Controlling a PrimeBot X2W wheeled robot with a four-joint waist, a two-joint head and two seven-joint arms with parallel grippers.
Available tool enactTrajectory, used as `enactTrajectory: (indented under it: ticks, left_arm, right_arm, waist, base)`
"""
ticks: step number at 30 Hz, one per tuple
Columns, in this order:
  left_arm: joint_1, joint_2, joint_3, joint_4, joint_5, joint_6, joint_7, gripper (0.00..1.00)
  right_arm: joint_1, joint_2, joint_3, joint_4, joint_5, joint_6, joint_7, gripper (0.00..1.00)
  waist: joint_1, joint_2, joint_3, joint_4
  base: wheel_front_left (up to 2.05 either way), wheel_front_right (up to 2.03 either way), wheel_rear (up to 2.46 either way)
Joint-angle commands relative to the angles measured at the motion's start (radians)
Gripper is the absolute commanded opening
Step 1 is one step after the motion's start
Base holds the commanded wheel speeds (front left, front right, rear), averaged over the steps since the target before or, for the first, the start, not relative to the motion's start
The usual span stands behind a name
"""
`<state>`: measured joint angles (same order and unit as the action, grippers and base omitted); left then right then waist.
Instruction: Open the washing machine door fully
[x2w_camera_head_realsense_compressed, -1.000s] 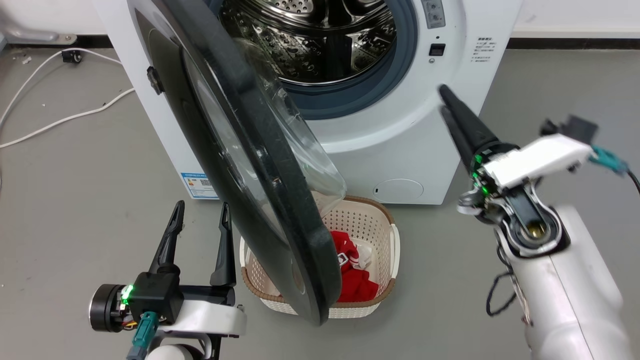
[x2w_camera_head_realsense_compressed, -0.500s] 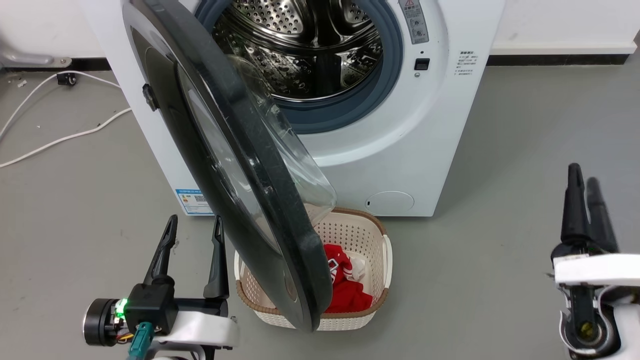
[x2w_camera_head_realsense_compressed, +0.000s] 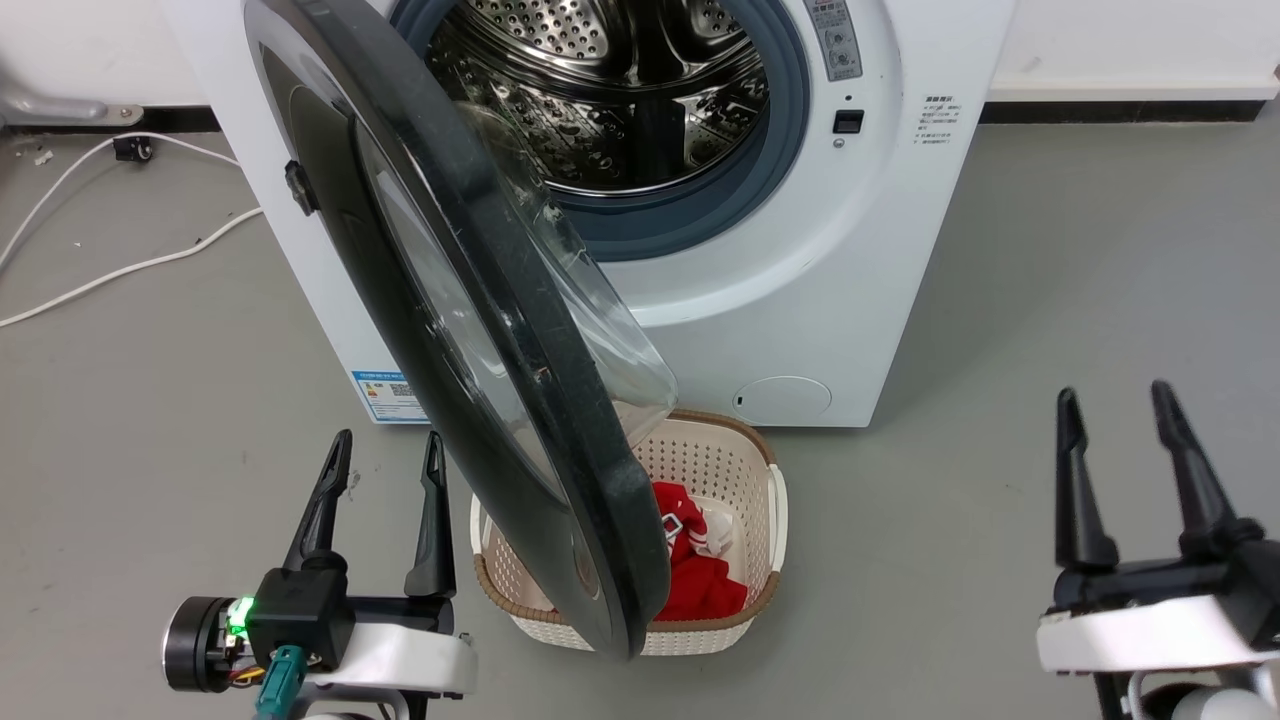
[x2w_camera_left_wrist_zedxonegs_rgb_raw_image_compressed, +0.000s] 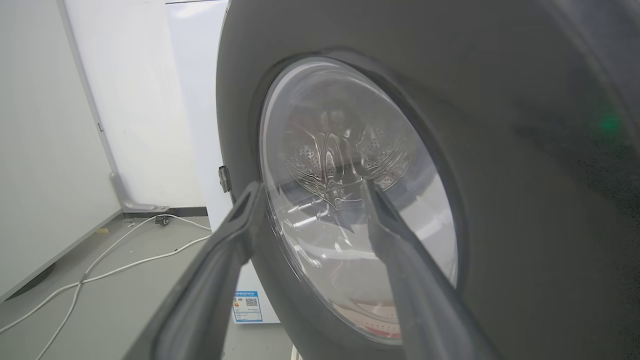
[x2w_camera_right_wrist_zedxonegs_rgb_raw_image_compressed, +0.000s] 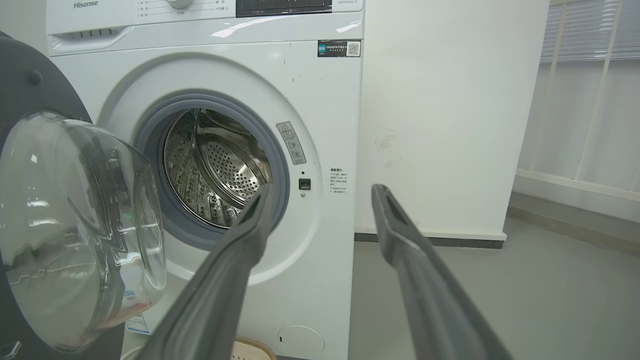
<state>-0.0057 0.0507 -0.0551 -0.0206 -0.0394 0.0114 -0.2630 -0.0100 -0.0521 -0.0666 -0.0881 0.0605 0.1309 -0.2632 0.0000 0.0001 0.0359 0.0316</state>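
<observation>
The washing machine door (x2w_camera_head_realsense_compressed: 520, 330) stands about half open, edge-on to me. Its outer face is just right of my left hand (x2w_camera_head_realsense_compressed: 389, 440), the nearer one. My right hand (x2w_camera_head_realsense_compressed: 1113, 392) is well apart. Both hands are spread wide and empty.

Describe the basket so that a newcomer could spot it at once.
Find the white washing machine with its black door swung open. The basket sits low in front of it, partly under the door's lower edge. It is cream and perforated with a brown rim, and holds red cloth.
</observation>
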Motion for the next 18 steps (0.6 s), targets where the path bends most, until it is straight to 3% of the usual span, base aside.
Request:
enactTrajectory:
  ticks: [1,18]
  left_arm:
    - [-0.011,-0.001,0.000,-0.003,0.005,-0.002,-0.003,1.00]
    - [-0.013,-0.001,0.001,0.003,0.006,-0.008,-0.003,1.00]
  right_arm:
    - [0.021,0.003,0.008,0.017,-0.012,0.000,-0.002,1.00]
    - [0.002,0.003,0.006,0.126,0.028,0.000,-0.002,1.00]
  waist:
    - [0.0000,-0.0001,0.000,0.002]
    - [0.0000,-0.0001,-0.001,-0.001]
  base:
    - [0.00,0.00,0.00]
    - [0.00,0.00,0.00]
